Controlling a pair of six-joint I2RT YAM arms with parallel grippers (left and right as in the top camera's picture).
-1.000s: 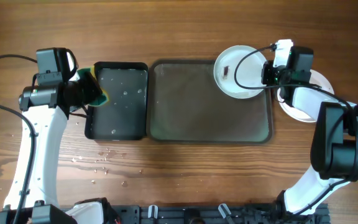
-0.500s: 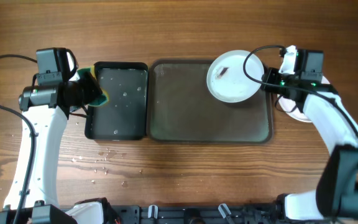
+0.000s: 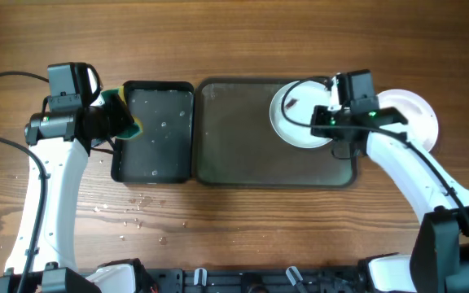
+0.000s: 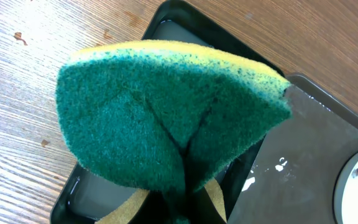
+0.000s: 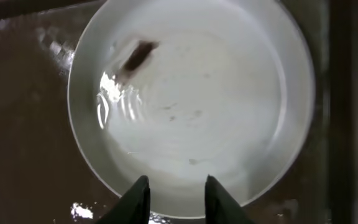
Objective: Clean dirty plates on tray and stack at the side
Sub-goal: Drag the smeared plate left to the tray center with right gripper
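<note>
Lying flat inside the tray (image 3: pixel 234 175) now, smudge (image 5: pixel 138 53) up, no longer overhanging the far rim: dirty plate (image 3: pixel 295 122). Just released by right end effector (image 5: pixel 177 182), slightly parted, empty, above its near edge. Ready for scrubbing; left end effector (image 3: pixel 111 120) clamped on sponge (image 4: pixel 166 118).

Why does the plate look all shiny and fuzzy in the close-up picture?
Right wrist view: light glints off what look like wet streaks on the white plate, and the picture is slightly blurred, so its dark smudge looks smeared. Left wrist view: the green sponge is sharp.
</note>
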